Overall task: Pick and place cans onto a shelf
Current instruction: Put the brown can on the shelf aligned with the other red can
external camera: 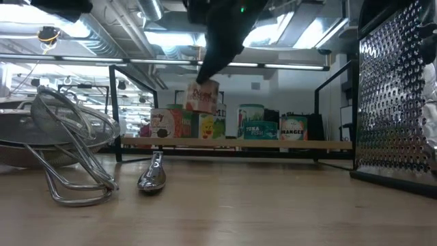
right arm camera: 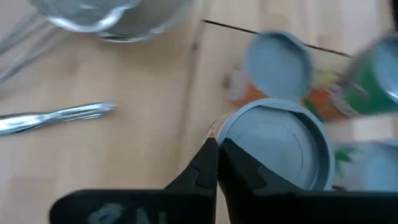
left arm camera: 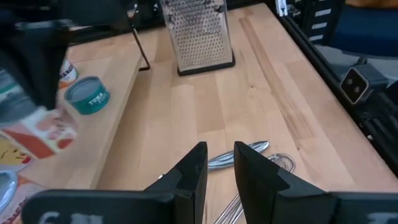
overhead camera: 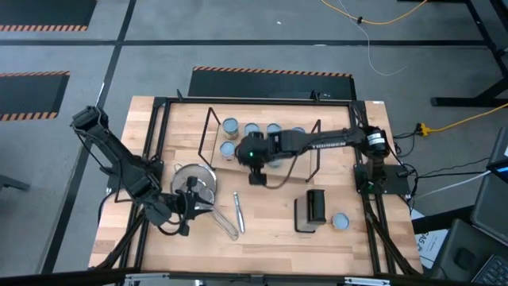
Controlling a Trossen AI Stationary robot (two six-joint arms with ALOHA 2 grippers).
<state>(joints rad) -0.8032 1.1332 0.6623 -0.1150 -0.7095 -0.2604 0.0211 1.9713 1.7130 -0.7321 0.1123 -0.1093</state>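
Note:
My right gripper [right arm camera: 217, 155] hangs over the shelf [external camera: 273, 144], shut on a can [external camera: 203, 96] with a pale top and a red-and-white label. The can is lifted above the row of cans [external camera: 252, 123] standing on the shelf board. In the high view the arm [overhead camera: 317, 143] covers this can; several others [overhead camera: 252, 129] stand on the shelf's far side. One more can [overhead camera: 340, 221] stands on the table at the near right. My left gripper [left arm camera: 221, 168] is open over the table's near left, beside the strainer [overhead camera: 194, 181], with nothing between its fingers. My right gripper pinches the can by the rim of its top [right arm camera: 219, 134] between its two fingers, at one side of the can. The fingers [external camera: 208, 65] come from above, slanting down. The can hangs below them, tilted and clear of the shelf and of the other cans.
A metal mesh strainer [external camera: 54, 130] lies at the near left with a spoon [overhead camera: 237, 210] next to it. A metal grater [left arm camera: 200, 34] stands at the near right by the loose can. Black wire frames [overhead camera: 208, 135] rise at the shelf's two short ends.

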